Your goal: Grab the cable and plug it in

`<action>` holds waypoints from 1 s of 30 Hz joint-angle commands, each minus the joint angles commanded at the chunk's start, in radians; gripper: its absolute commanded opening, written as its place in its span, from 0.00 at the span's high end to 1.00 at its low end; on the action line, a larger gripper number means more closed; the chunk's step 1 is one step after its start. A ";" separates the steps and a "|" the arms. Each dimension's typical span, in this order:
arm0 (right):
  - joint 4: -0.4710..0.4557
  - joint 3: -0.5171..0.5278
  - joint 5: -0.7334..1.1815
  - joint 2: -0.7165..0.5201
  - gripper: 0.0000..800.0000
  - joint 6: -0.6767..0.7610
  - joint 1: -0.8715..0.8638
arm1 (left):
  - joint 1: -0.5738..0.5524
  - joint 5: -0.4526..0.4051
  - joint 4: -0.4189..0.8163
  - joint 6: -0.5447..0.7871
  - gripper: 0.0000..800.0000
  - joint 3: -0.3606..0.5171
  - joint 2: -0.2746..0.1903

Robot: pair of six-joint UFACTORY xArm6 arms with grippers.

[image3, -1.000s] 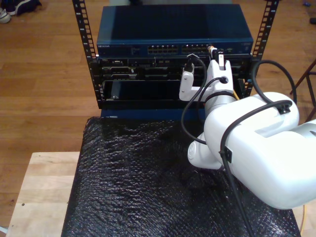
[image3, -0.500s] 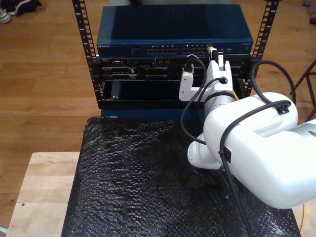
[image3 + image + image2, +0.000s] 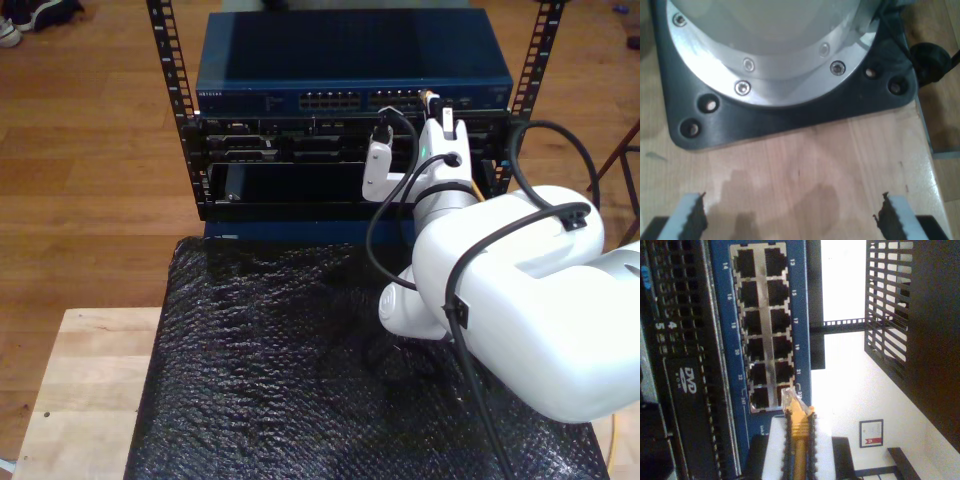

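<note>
Insertion step: my second gripper (image 3: 799, 440) has its jaws clamped on the cable (image 3: 799, 432), plug tip just at a port on the blue switch (image 3: 760, 330). Next: align, push in. My first gripper (image 3: 790, 220) open over the tabletop (image 3: 805, 170).

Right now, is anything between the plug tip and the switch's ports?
Nothing I can see. In my second wrist view the cable held in my second gripper has its clear plug right at the blue switch, by a port's edge.
</note>
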 joint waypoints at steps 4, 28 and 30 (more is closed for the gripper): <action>0.000 0.002 0.000 0.000 1.00 0.000 0.000 | 0.000 0.000 0.000 0.000 0.00 -0.002 0.000; -0.006 -0.003 0.002 0.009 1.00 0.000 -0.003 | 0.000 0.000 0.000 0.000 0.00 0.000 0.000; -0.006 -0.008 0.002 0.009 1.00 0.000 -0.003 | 0.000 0.000 0.000 0.000 0.00 0.000 0.000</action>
